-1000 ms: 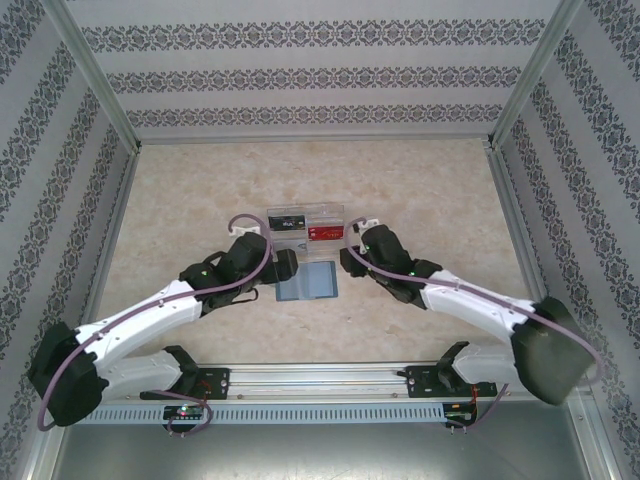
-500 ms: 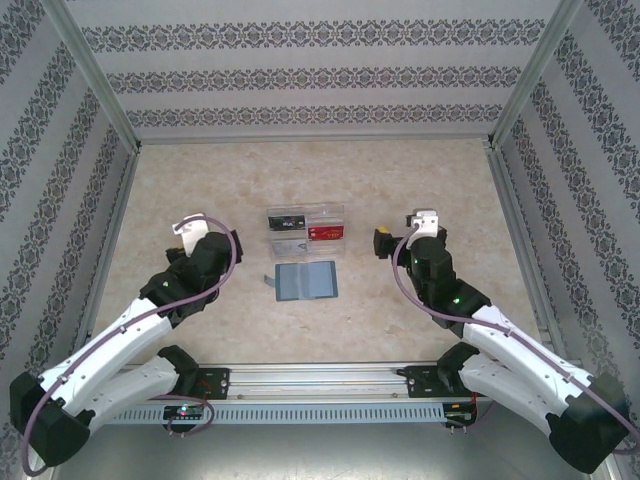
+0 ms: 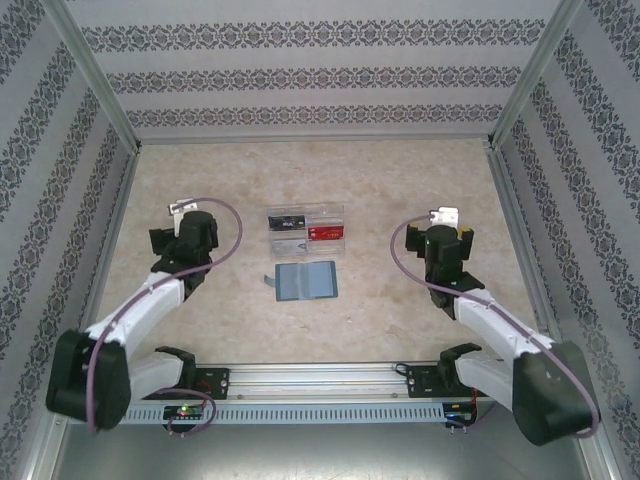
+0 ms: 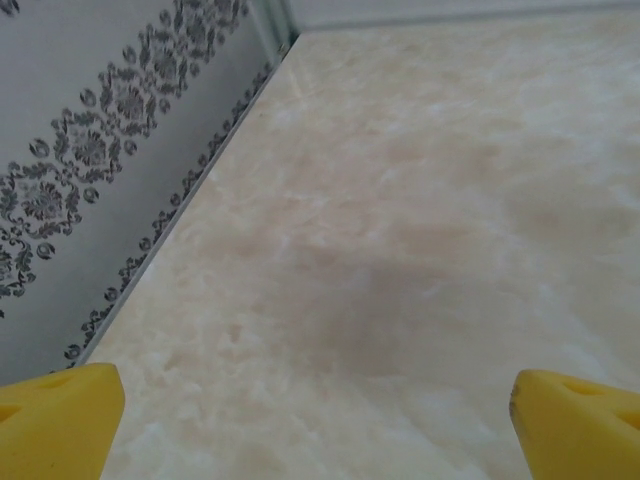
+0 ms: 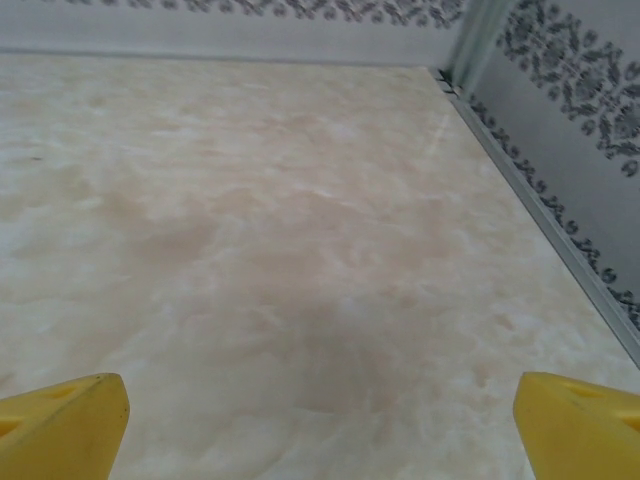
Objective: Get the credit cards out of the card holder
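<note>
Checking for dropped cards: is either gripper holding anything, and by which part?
Nothing is held: left gripper and right gripper are both open and empty.

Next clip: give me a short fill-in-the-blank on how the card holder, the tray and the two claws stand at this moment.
1. The card holder lies ____ on the table, its inside panels facing up.
2. In the clear tray behind it, the card beside the dark card is ____.
3. The left claw and right claw stand with jaws wide apart over bare table, holding ____.

Missing words: open; red; nothing.
</note>
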### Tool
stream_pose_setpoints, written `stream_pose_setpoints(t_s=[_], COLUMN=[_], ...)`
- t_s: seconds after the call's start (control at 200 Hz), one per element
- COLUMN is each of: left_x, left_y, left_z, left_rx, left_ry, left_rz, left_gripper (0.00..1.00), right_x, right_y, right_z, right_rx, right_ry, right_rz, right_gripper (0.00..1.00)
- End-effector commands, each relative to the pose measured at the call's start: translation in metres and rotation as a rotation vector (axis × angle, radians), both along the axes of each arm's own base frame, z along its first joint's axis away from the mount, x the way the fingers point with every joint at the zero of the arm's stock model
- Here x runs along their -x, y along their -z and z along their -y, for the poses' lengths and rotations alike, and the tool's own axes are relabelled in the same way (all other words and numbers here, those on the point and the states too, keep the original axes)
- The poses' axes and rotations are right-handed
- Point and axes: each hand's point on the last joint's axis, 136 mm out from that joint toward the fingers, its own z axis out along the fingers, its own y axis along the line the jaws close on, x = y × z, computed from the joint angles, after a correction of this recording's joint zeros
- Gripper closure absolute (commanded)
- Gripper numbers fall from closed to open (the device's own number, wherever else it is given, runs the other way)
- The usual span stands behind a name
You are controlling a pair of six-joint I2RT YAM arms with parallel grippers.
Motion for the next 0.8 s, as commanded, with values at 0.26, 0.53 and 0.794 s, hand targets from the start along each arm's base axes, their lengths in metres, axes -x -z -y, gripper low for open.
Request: stream_pose_setpoints(t_s=[0.26, 0.53, 0.794], left_x=[-0.027, -0.036, -0.046], left_y=[0.046, 0.039, 0.052], left_z=[-0.025, -0.003, 0.027], left_rx=[0.109, 0.159, 0.182], left_ry=[-0.008, 0.139, 0.330], left_rz=[0.070, 0.289, 0.242], left_gripper=[0.01, 0.00, 0.00], right_x=[-0.046, -0.044, -0.050], right_y=[0.004, 0.027, 0.032], right_z=[0.007, 0.000, 0.001], right_rx=[0.017, -0.045, -0.062], right_ry=[-0.043, -0.163, -0.163], right_rz=[0.118, 0.195, 0.144], right_gripper=[0.02, 0.02, 0.02])
